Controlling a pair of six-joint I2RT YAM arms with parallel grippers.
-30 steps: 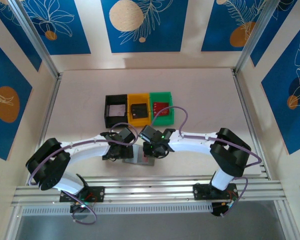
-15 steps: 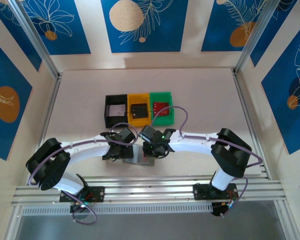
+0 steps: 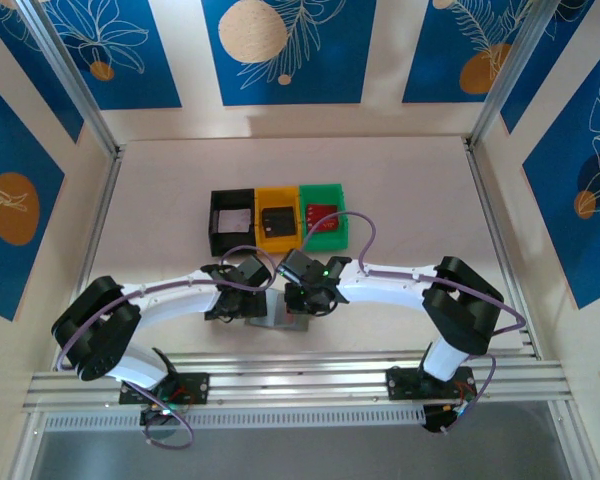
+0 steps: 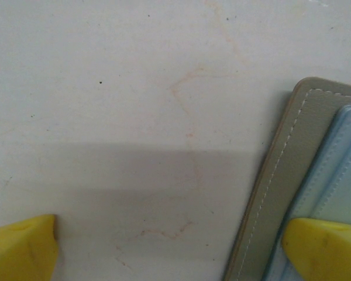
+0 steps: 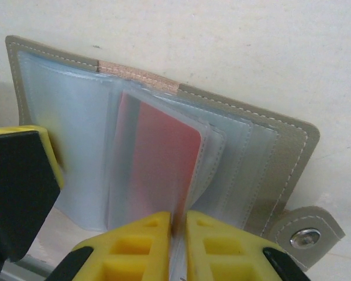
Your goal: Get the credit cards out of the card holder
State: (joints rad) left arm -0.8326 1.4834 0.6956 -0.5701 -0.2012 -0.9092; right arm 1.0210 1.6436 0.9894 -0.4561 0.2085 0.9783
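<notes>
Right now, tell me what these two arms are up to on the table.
The right gripper is pinched shut on a clear plastic sleeve of the open, flat grey folding card holder, and a red plastic card sits in that sleeve; whether the card itself is gripped I cannot tell. The left gripper stands open beside it, one yellow fingertip over the holder's grey edge. The red card is not yet out.
</notes>
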